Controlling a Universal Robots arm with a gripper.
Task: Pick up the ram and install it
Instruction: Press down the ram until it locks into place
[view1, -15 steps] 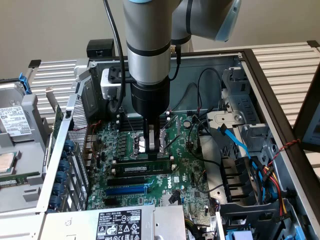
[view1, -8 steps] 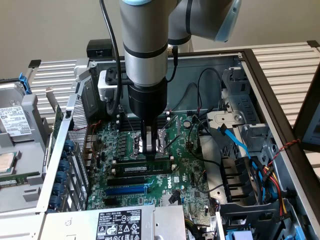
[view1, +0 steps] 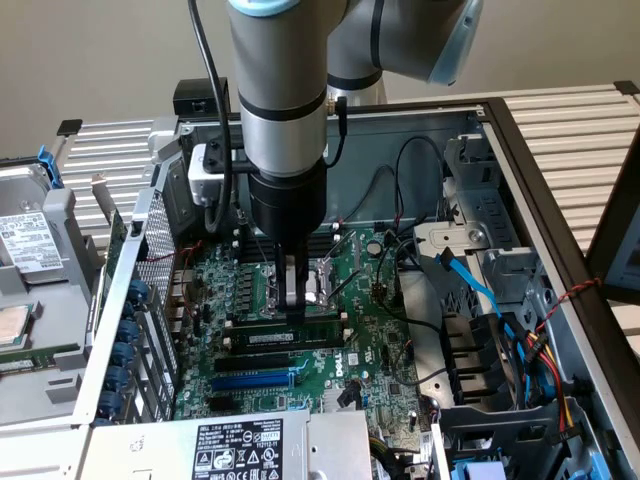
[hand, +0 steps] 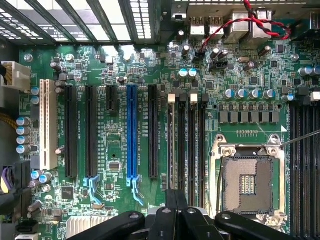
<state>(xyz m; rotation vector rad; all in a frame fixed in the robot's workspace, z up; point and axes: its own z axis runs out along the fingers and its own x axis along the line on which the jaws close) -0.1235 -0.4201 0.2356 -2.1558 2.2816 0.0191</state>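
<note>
gripper (view1: 291, 300) closed above top edge of ram (view1: 283, 338) | ram directly beneath, resting in memory slot (hand: 183, 140) beside CPU socket (hand: 247, 182) | advise: press straight down, evenly, avoid tilt, until latches close

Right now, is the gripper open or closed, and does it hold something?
Gripper: closed, tips down at the ram in its slot; it does not clamp the ram.
</note>
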